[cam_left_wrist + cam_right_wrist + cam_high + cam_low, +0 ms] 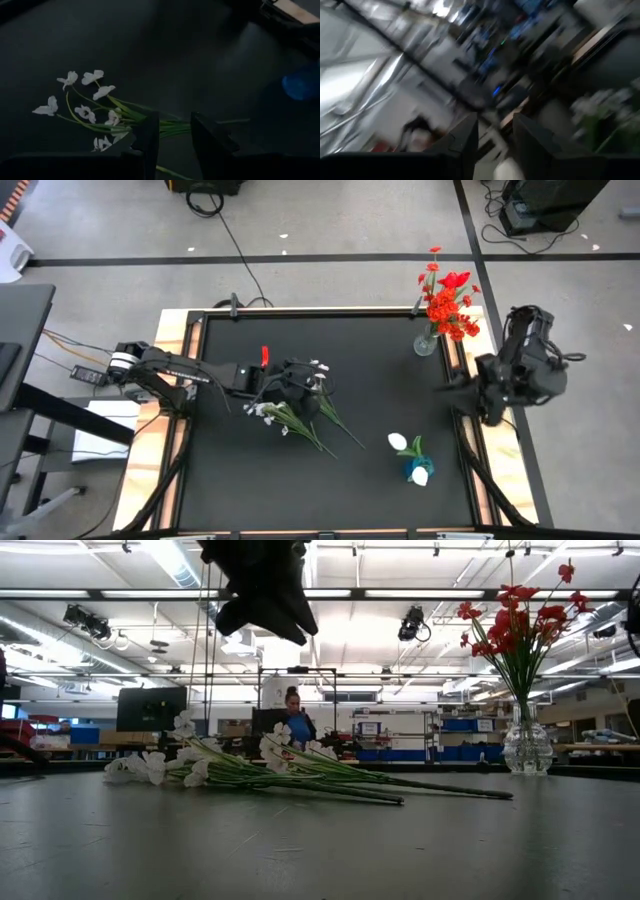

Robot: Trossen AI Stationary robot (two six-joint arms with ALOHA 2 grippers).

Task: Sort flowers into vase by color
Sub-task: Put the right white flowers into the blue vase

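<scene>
The left gripper (174,135) is hovering over the middle of the dark table (380,360), its jaws standing apart with nothing between them, right above the green stalks of the white flowers (285,416) lying flat there. The red flowers (448,302) are standing upright in a glass vase (426,343) at the far right corner. The right gripper (495,137) is hanging over the table's right edge, jaws spread and holding nothing. A blue vase (417,469) with white blooms is sitting near the front.

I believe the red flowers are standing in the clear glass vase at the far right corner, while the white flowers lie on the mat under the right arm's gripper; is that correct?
Not quite: the white flowers lie under the left gripper, not the right one. The high view shows this; the right gripper is off at the table's right edge. The red flowers do stand in the clear glass vase.
</scene>
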